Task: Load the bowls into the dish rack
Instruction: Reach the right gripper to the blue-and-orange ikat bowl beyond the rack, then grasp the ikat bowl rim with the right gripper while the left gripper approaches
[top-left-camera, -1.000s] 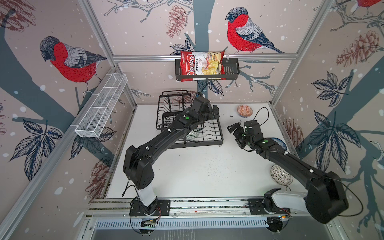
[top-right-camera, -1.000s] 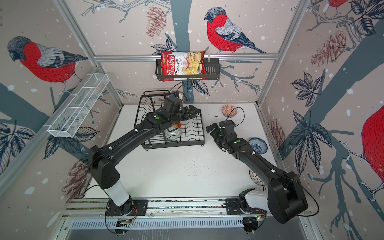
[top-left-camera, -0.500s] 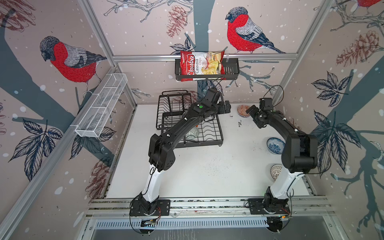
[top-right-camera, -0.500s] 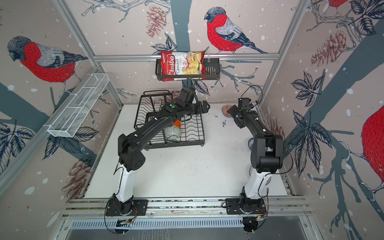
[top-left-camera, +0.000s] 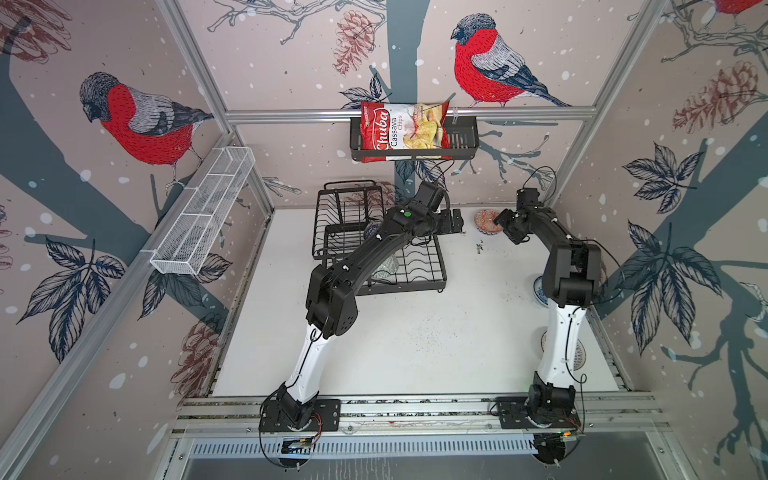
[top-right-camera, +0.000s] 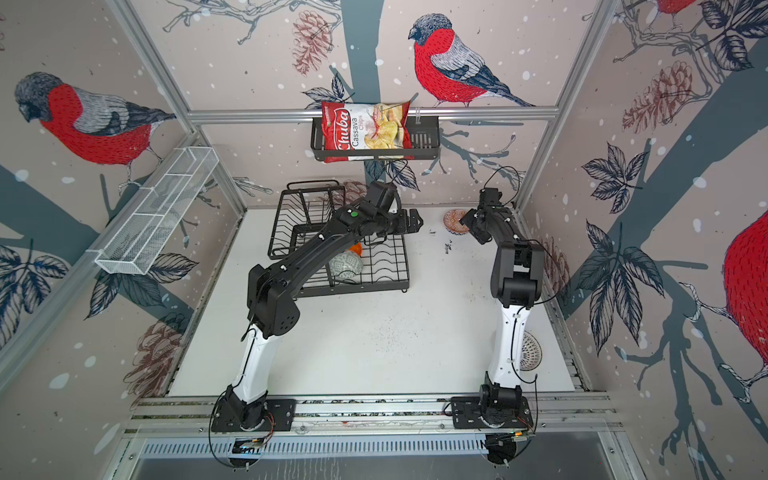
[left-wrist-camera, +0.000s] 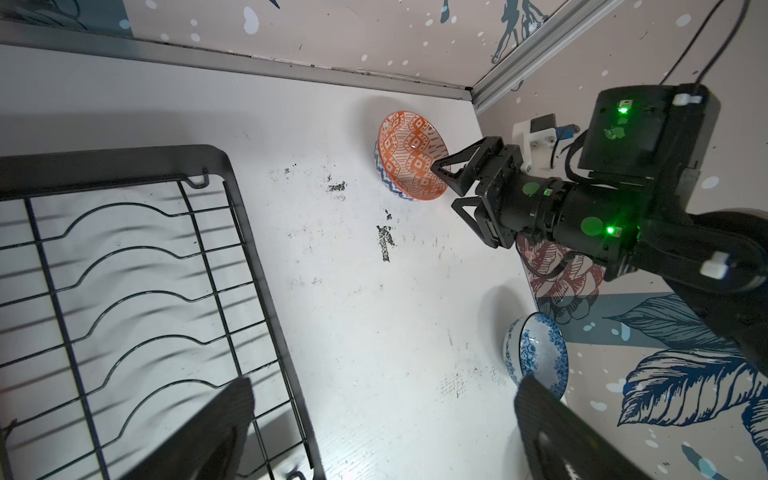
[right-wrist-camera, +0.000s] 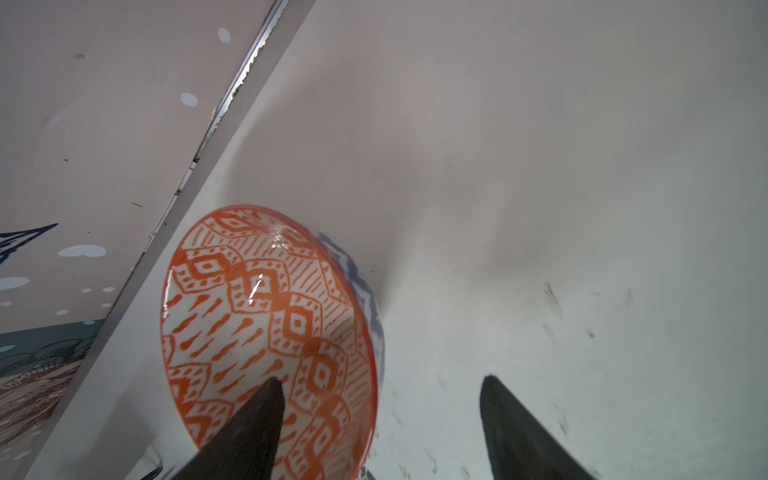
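Six bowls in view. Nearest, on tabletop (top-left-camera: 415, 332) by right arm: white lattice bowl (top-right-camera: 531, 351), then blue-flowered bowl (left-wrist-camera: 536, 353). Inside dish rack (top-right-camera: 357, 289): grey-green bowl (top-right-camera: 347, 266), plain orange bowl (top-right-camera: 355, 248), blue-patterned bowl. Left pincer (top-left-camera: 455, 218) spread wide, empty, by rack's far corner. Farthest: right pincer (right-wrist-camera: 382, 379), jaws apart, straddling rim of orange-red patterned bowl (right-wrist-camera: 266, 316).

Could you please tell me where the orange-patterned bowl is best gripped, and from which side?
Take the orange-patterned bowl by its thin rim on the side away from the back wall, coming from above, with one jaw inside and one outside: it sits mouth-up, close to that wall.
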